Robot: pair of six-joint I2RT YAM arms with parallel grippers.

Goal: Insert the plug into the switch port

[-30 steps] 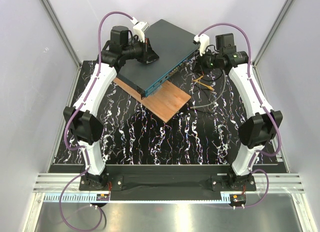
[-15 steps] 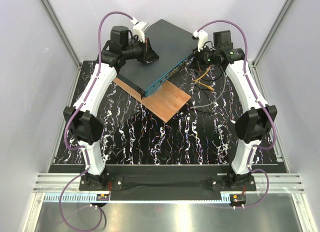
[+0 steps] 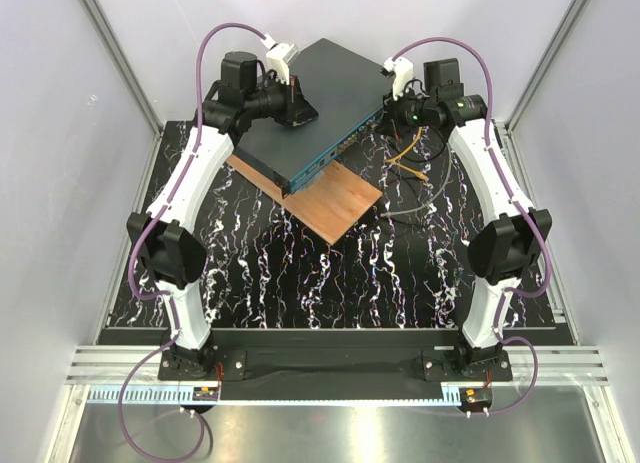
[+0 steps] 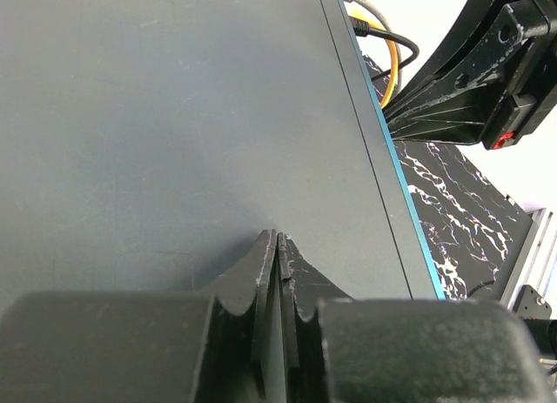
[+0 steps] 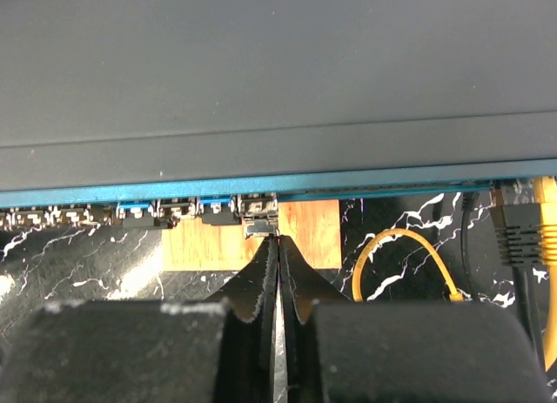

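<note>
Right wrist cam: R gripper (image 5: 277, 240) has its fingers pressed together, no gap showing, tips right up against the bottom edge of the plug (image 5: 258, 226). The plug is the tiny pale bit sitting at one of the sockets in the teal front strip of the switch (image 5: 261, 72), about mid-frame, w/ a couple of blue-topped sockets just to its left. Can't tell if it's fully seated, or if the tips are actually pinching any of it, way too small. The board (image 5: 309, 238) pokes out from under the switch right behind the plug. A yellow cable (image 5: 409, 246) loops on the mat (image 5: 78, 259) to the right.

Left wrist cam: L gripper (image 4: 277, 239) is closed too, fingers together w/ nothing between them, tips down on the dark top of the switch, well in from the teal edge.

Top cam: the switch sits diagonal at the back of the mat, partly on the board, which sticks out toward the near right. L gripper is on the switch's top near the middle, R gripper is at the right end of the front face. Grey cable (image 3: 420, 215) lies on the mat just right of the board, by the yellow stuff.
</note>
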